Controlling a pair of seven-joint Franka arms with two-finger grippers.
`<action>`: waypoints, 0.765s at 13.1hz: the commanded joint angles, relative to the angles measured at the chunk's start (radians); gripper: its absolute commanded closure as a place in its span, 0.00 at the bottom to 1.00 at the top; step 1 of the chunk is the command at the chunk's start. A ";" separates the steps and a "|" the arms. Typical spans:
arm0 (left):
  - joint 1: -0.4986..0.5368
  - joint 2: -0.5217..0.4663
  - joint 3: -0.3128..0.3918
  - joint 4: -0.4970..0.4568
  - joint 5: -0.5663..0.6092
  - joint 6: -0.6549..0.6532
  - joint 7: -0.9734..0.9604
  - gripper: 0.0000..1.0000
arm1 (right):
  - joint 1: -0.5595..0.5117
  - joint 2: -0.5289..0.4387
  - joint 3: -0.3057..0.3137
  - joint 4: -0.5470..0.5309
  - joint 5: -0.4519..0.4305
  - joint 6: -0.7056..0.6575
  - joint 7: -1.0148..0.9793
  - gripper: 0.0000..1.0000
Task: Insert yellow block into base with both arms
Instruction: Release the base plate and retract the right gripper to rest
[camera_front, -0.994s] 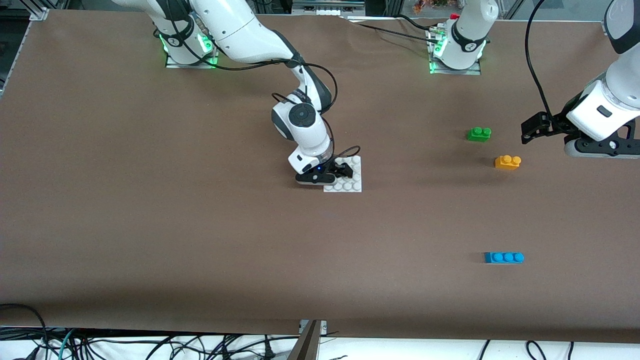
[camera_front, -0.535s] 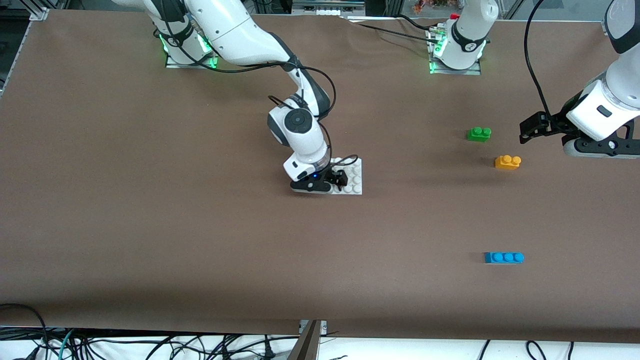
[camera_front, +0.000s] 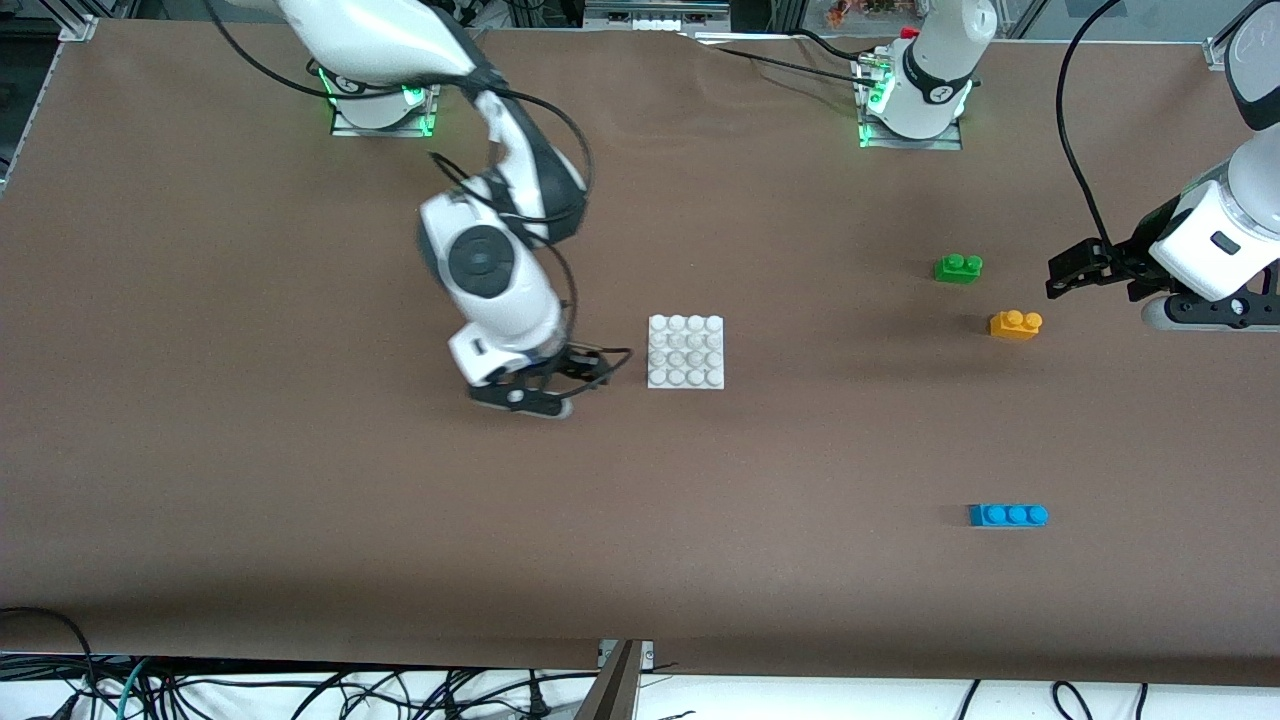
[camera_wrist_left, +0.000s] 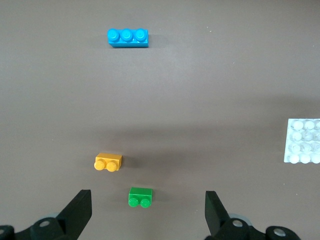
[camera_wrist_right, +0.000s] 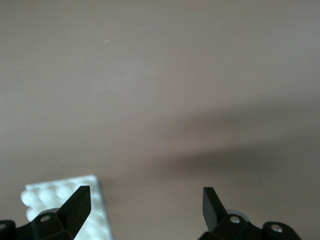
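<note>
base (camera_front: 685, 351): mid-table, alone.
yellow block (camera_front: 1015, 324): toward the left arm's end, well apart from base.
green brick (camera_front: 958, 268): just beside yellow block, farther from the front camera.
blue brick (camera_front: 1008, 515): nearest the front camera, well apart from both.

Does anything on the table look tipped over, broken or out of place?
Nothing stands out. The base lies flat, and the yellow block, green brick and blue brick all sit studs up, apart from each other.

A brown covering spreads over the whole worktop (camera_front: 300, 520), faintly creased in places. Loose black cables (camera_front: 300, 690) tangle along the edge nearest the front camera. Soft shadows fall across the surface.
</note>
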 joint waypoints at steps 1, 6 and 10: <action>0.011 0.023 -0.001 0.037 -0.018 -0.015 0.004 0.00 | -0.205 -0.157 0.054 -0.043 -0.005 -0.220 -0.261 0.01; 0.024 0.026 -0.003 0.022 -0.018 -0.070 0.006 0.00 | -0.496 -0.458 0.116 -0.127 -0.048 -0.494 -0.477 0.01; 0.045 0.068 -0.003 0.022 -0.022 -0.127 0.019 0.00 | -0.590 -0.583 0.152 -0.173 -0.149 -0.519 -0.623 0.01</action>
